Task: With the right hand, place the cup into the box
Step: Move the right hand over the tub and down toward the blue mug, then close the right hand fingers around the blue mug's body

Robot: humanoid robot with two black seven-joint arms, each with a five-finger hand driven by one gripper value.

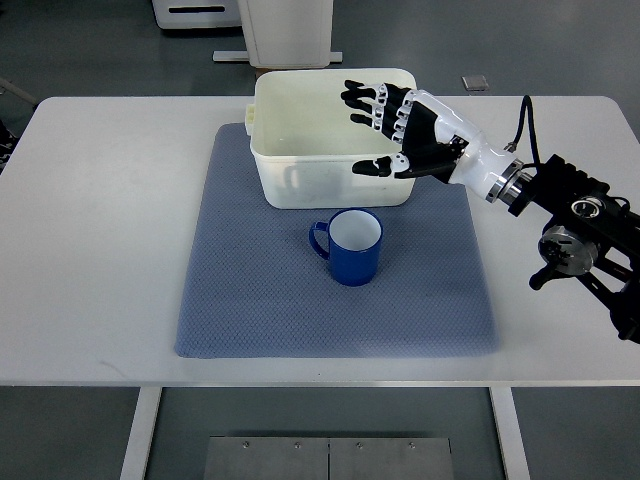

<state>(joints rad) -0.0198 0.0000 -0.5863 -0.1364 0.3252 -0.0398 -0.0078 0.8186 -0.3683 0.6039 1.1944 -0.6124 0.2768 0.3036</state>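
A blue cup (352,246) with a white inside stands upright on the blue mat (250,300), its handle pointing left, just in front of the box. The cream plastic box (320,150) sits at the mat's far edge and looks empty. My right hand (385,125) hovers over the box's right side, fingers spread and holding nothing. It is above and to the right of the cup, apart from it. The right arm comes in from the right edge.
The white table (100,220) carries the mat. A white machine base (285,35) stands beyond the far edge of the table. A small grey object (474,82) lies on the floor beyond the table's far right.
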